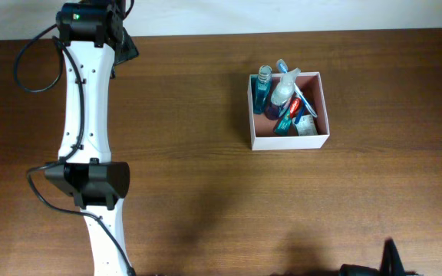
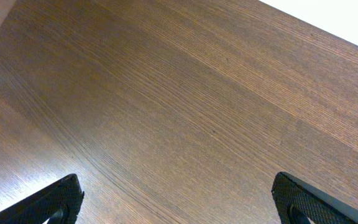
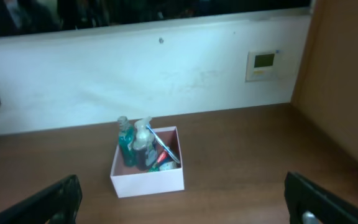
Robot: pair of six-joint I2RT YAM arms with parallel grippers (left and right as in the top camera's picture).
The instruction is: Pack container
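The container [image 1: 288, 142], a square box with white walls and a reddish-brown inside, stands on the wooden table right of centre. In it are a teal bottle [image 1: 263, 86], a clear spray bottle [image 1: 282, 88], a red-and-white tube [image 1: 291, 112] and a small green-and-white packet [image 1: 306, 125]. The right wrist view shows the container [image 3: 148, 182] some way ahead, slightly left, with the teal bottle [image 3: 125, 147] and spray bottle [image 3: 143, 140] standing in it. My right gripper [image 3: 182, 183] is open, nothing between its fingers. My left gripper [image 2: 178, 183] is open over bare wood, far from the container.
The white left arm [image 1: 83, 115] stretches along the table's left side, with black cables beside it. One right finger [image 1: 390, 253] shows at the bottom edge. A white wall with a small panel [image 3: 264, 61] runs behind the table's far edge.
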